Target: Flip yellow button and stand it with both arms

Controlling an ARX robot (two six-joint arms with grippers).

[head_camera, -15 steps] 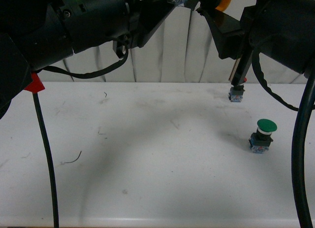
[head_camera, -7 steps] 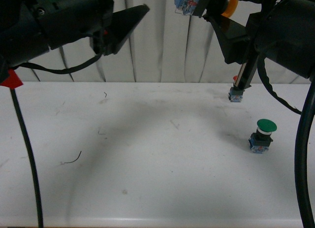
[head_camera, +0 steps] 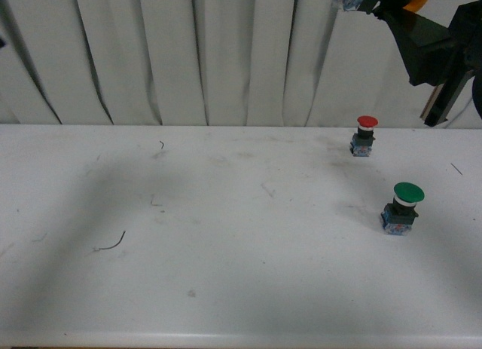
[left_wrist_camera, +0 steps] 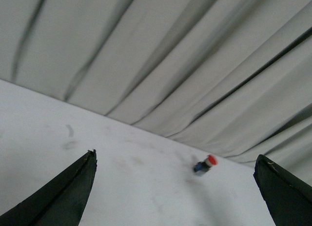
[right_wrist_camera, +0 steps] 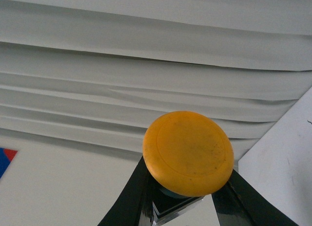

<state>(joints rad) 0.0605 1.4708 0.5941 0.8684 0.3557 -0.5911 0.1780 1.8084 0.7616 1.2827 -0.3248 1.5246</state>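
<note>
Midway through the job: nearest me, the white tabletop [head_camera: 226, 289] is matte and scuffed, with grey smudges and a thin dark curl [head_camera: 113, 243] of debris lying toward its near left corner. The spot where I am to stand the piece is not yet taken. Close to the right edge stands the green button [head_camera: 403, 206], a broad flat cap on a black collar and a blocky blue-grey base, upright. Beyond it, near the far edge, the smaller red button [head_camera: 364, 136] stands upright too, built the same way. My left hand [left_wrist_camera: 175, 156] hangs over the tabletop with its two pointed black fingers spread wide apart, gripping nothing, and is out of the front view. High over the far right corner, well clear of the surface, my right hand [right_wrist_camera: 187, 196] is clamped on the yellow button [right_wrist_camera: 187, 153]. The fingers press in below the smooth, lightly speckled yellow-orange mushroom cap. In the front view the button lies sideways in the grip, its blue-grey base pointing toward the left edge and its cap toward the right. By my reading the lift is done and the turn is only partly made. Bringing it down and setting it on its base are the steps left. Behind everything hangs a pale curtain [head_camera: 188, 55] in soft vertical folds.
</note>
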